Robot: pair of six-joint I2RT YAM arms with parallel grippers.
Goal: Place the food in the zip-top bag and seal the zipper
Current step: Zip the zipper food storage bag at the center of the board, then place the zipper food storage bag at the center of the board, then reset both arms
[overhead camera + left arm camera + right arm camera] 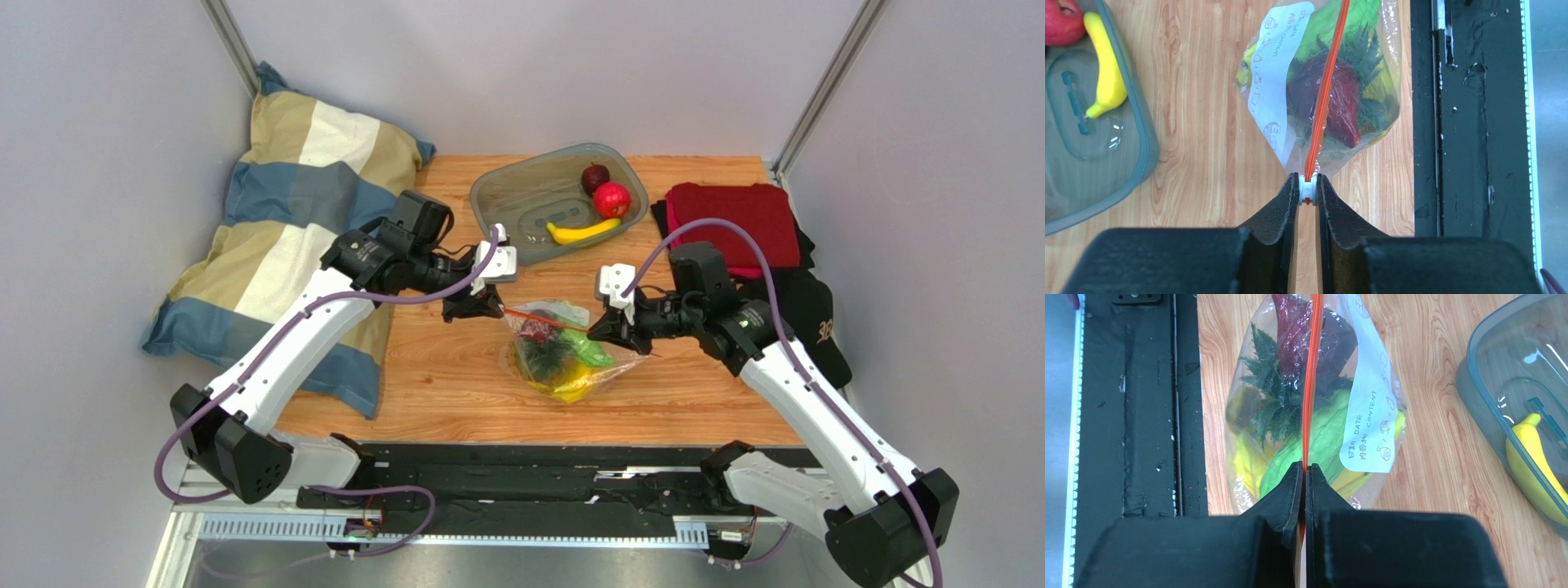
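Note:
The clear zip-top bag (561, 353) hangs between both grippers over the wooden table, with green, yellow and dark red food inside (1290, 416). My left gripper (1308, 191) is shut on the small white slider (1308, 188) at one end of the orange-red zipper (1326, 92). My right gripper (1304, 470) is shut on the zipper strip (1310, 380) partway along. The bag's white label shows in the left wrist view (1275, 73) and the right wrist view (1367, 429). A yellow banana (584, 230), a red round fruit (611, 200) and a dark purple fruit (595, 177) lie in the tray.
The grey-green translucent tray (515, 196) stands at the back of the table. A striped pillow (288, 233) lies at the left. Red cloth (736, 221) on dark cloth (816, 306) lies at the right. A black rail (528, 472) runs along the near edge.

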